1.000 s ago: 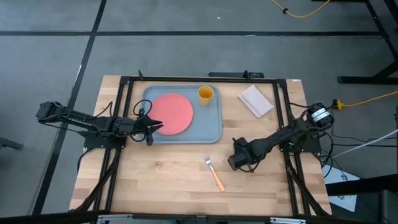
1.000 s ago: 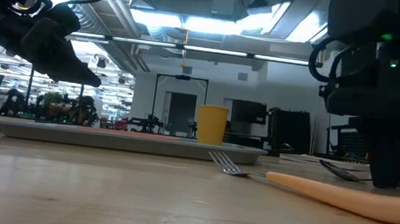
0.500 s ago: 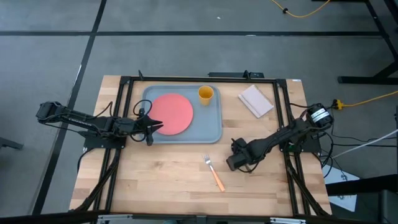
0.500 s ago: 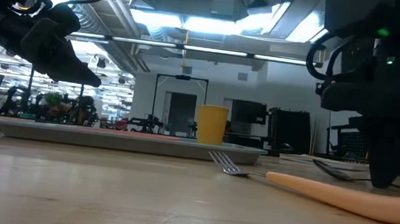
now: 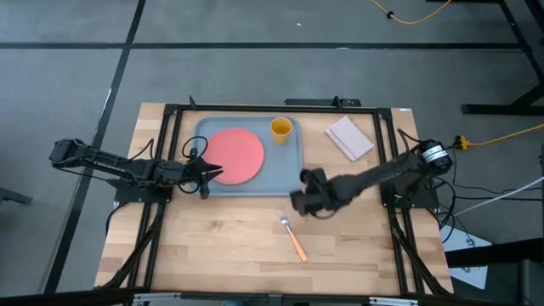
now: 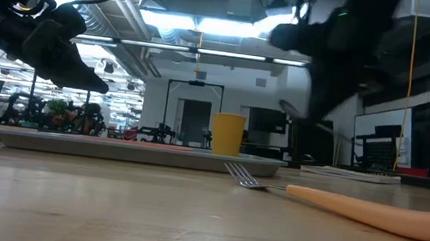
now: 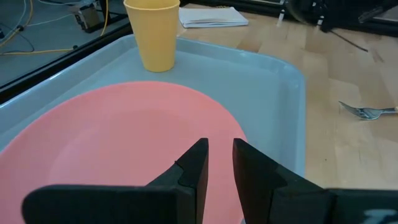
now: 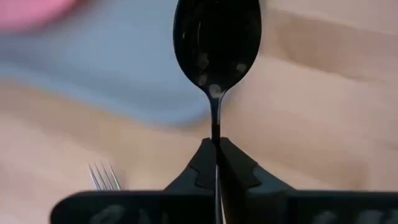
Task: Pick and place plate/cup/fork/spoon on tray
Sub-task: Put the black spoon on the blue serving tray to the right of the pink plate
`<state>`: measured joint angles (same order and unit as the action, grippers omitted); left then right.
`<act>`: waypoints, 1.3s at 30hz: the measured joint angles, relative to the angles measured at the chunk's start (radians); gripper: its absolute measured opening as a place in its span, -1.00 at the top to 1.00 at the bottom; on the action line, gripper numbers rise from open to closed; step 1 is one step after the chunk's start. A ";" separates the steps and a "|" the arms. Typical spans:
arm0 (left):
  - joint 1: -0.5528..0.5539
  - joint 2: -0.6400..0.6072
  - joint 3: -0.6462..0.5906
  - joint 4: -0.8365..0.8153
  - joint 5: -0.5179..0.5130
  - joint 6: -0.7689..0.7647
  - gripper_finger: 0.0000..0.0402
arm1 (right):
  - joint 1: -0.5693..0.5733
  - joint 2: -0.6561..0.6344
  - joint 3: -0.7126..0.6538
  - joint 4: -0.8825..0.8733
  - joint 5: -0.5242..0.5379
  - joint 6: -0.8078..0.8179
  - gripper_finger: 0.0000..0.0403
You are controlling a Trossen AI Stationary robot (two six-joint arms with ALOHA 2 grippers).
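Observation:
The grey-blue tray lies at the table's far middle with the pink plate and the yellow cup on it. The orange-handled fork lies on the wood near the tray's near right corner. My right gripper hovers between the fork and that corner, shut on the black spoon. My left gripper waits over the plate's left edge; in its wrist view the left gripper is open by a narrow gap, with nothing in it. My right gripper pinches the spoon's thin handle between its two fingers, a little behind the bowl. The fingers come from the table's right, slanting down, and grip across the handle. The spoon is lifted clear of the table, its bowl sticking out ahead toward the tray.
A white folded napkin lies to the right of the tray. Bare wood spreads over the table's near half around the fork. Black frame rails run along the table's left, right and far sides.
The spoon lay on the table beside my right gripper; its bowl end tipped up, and now it is lifted clear. My right gripper has risen and gone toward the table's left and far edge, nearing the tray's near right corner.

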<state>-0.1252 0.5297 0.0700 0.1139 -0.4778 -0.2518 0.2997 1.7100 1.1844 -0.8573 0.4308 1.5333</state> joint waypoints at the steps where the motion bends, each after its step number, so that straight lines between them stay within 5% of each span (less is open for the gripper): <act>1: 0.000 0.000 0.000 0.000 0.000 0.000 0.67 | -0.032 0.000 0.000 0.026 0.002 0.000 0.99; 10: 0.000 0.000 0.000 0.000 0.000 0.000 0.67 | -0.310 0.066 -0.013 0.341 -0.092 -0.169 0.98; 16: 0.000 0.000 0.000 0.000 0.000 0.000 0.67 | -0.413 0.147 0.002 0.399 -0.208 -0.204 0.98; 39: 0.000 0.000 0.000 0.000 0.000 0.000 0.67 | -0.463 0.194 0.012 0.397 -0.217 -0.259 0.81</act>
<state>-0.1252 0.5297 0.0700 0.1139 -0.4778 -0.2516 -0.1631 1.9041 1.1961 -0.4600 0.2139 1.2739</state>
